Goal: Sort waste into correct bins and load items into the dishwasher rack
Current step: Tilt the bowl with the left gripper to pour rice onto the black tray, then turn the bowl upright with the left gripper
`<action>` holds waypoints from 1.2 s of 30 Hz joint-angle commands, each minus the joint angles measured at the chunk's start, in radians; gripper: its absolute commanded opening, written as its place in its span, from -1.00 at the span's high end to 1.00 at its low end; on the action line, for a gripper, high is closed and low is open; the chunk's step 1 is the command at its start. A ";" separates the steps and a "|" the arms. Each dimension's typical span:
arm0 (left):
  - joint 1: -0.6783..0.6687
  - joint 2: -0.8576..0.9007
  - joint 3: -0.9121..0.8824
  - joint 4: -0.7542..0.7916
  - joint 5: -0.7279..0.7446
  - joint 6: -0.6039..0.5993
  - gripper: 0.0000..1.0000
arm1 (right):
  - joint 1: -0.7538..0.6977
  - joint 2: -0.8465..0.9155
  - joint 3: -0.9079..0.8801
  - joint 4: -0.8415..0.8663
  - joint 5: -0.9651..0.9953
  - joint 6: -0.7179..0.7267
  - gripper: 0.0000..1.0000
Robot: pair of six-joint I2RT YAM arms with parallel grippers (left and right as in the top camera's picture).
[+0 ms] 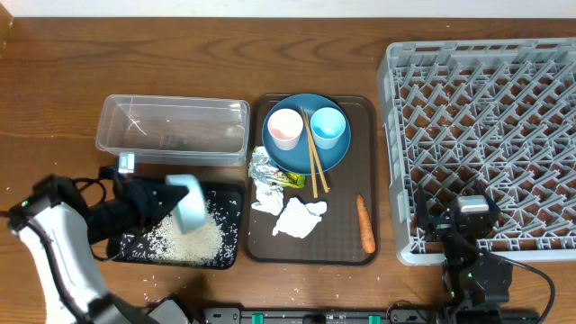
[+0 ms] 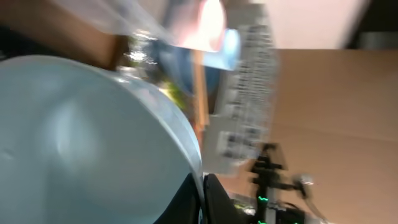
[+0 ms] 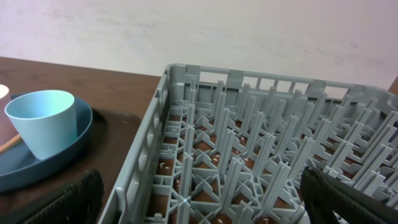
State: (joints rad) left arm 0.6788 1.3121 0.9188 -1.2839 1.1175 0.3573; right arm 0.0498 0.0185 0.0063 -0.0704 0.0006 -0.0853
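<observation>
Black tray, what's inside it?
A heap of white rice grains lies in the black tray. The tipped light-blue bowl above covers part of its floor; what lies there cannot be seen.

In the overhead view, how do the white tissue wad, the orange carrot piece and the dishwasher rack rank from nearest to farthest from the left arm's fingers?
1. white tissue wad, on the brown tray, lower middle.
2. orange carrot piece, at that tray's right side.
3. dishwasher rack, far right.

Overhead top-down; right wrist low beside rack [image 3: 249, 155].
</observation>
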 commanded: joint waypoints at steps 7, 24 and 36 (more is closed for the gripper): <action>-0.042 -0.303 0.027 0.031 -0.253 -0.301 0.88 | -0.011 0.000 -0.001 -0.004 0.010 -0.006 -0.99; -0.470 -0.510 0.027 0.116 -0.463 -0.560 0.88 | -0.011 0.000 -0.001 -0.004 0.010 -0.006 -0.99; -0.904 -0.509 0.027 0.203 -0.719 -0.774 0.88 | -0.011 0.000 -0.001 -0.004 0.010 -0.006 -0.98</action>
State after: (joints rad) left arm -0.1474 0.8043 0.9264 -1.0904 0.4904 -0.3378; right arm 0.0498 0.0185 0.0063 -0.0704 0.0006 -0.0853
